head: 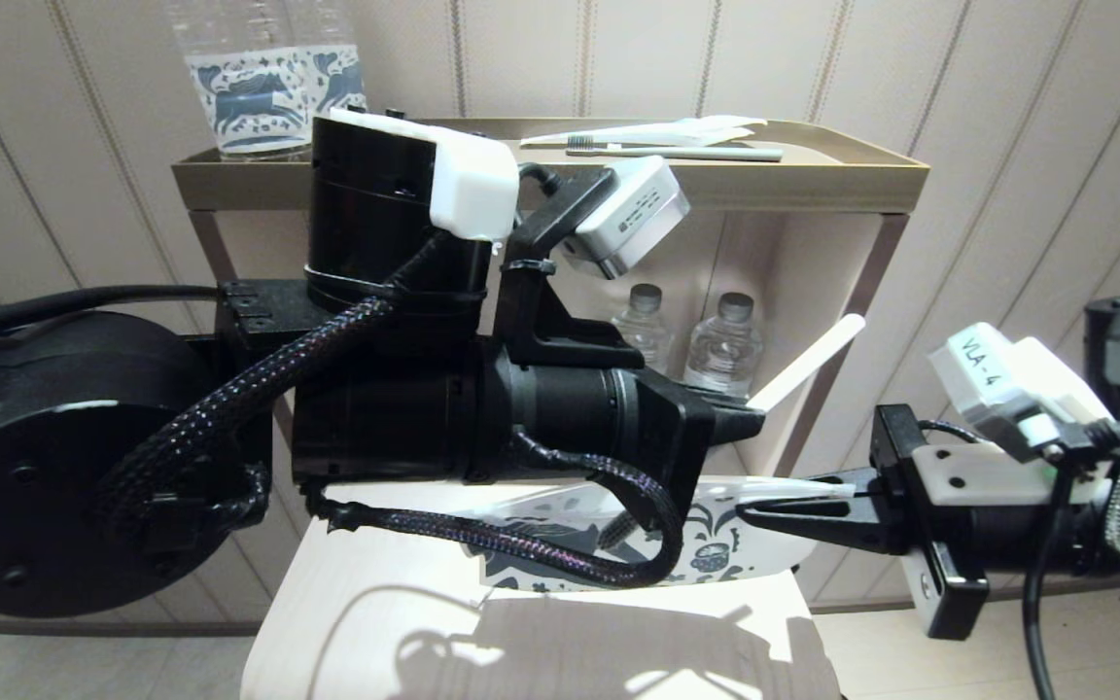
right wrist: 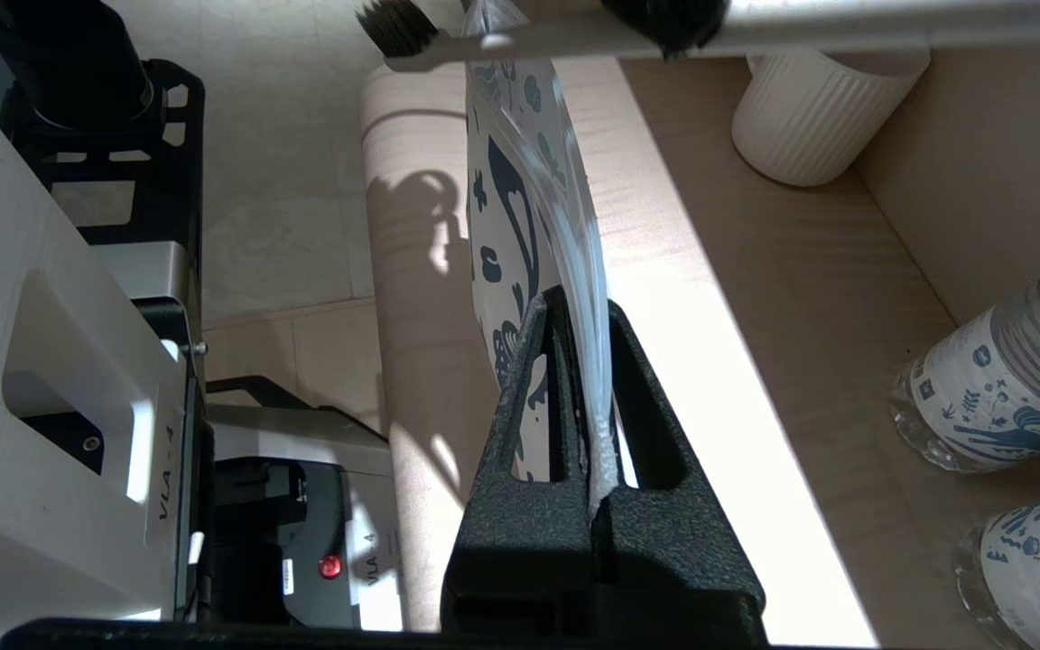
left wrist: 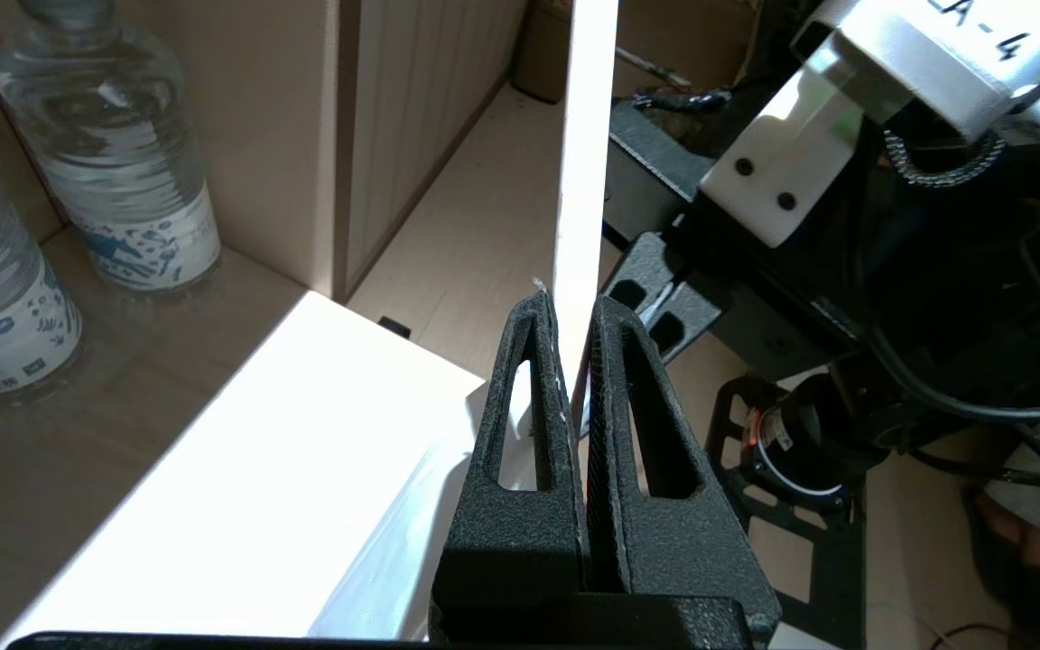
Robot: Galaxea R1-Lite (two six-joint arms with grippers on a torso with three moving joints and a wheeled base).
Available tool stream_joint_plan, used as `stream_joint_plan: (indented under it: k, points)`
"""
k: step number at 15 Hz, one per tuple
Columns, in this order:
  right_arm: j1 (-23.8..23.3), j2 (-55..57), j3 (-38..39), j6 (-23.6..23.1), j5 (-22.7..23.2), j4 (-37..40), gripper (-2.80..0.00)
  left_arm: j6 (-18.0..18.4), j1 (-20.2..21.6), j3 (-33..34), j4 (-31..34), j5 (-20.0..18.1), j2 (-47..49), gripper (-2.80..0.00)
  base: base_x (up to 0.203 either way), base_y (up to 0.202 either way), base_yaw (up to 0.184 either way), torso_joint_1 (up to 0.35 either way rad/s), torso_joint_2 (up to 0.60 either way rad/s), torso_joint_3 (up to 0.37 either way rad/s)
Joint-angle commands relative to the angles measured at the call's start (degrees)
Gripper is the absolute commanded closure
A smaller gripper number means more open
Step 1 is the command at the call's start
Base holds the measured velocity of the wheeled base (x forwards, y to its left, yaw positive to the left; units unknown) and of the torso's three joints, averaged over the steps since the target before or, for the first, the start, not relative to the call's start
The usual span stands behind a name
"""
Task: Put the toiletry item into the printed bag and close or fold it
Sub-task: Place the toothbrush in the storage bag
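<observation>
My left gripper [head: 750, 420] [left wrist: 571, 302] is shut on a white toothbrush, whose handle [head: 806, 363] [left wrist: 585, 135] sticks up and to the right beyond the fingers. In the right wrist view the toothbrush [right wrist: 845, 27] lies crosswise above the bag's far end, its bristles [right wrist: 391, 18] showing. The printed bag [head: 716, 544] [right wrist: 511, 181], white with dark blue motifs, is held roughly level above the pale tabletop [head: 404, 622]. My right gripper [head: 750, 513] [right wrist: 581, 311] is shut on its right end. My left arm hides much of the bag in the head view.
A brass-coloured shelf tray [head: 842, 175] behind carries another toothbrush [head: 686, 151], a plain white wrapper [head: 677, 131] and two large printed bottles [head: 268, 87]. Two small water bottles [head: 723, 340] stand on the lower shelf, with a white ribbed cup [right wrist: 822, 117] nearby.
</observation>
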Motion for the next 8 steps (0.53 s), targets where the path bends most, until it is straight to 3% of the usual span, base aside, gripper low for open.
stream_joint_plan:
  k: [1,6,8]
  points:
    - [0.0,0.14,0.05,-0.16,0.31,-0.12,0.0,-0.04,0.0,-0.2,-0.09,-0.1,1.43,0.0,0.0,0.0,0.0,0.0,0.0,0.0]
    - [0.09,0.36,0.05,-0.16,0.31,-0.16,0.0,0.19,0.0,-0.52,-0.09,-0.1,1.52,0.0,0.0,0.0,0.0,0.0,0.0,0.0]
    - [0.09,0.51,-0.04,-0.16,0.31,-0.16,0.0,3.07,0.0,-0.7,0.02,-0.23,0.24,0.0,0.0,0.0,0.0,0.0,0.0,0.0]
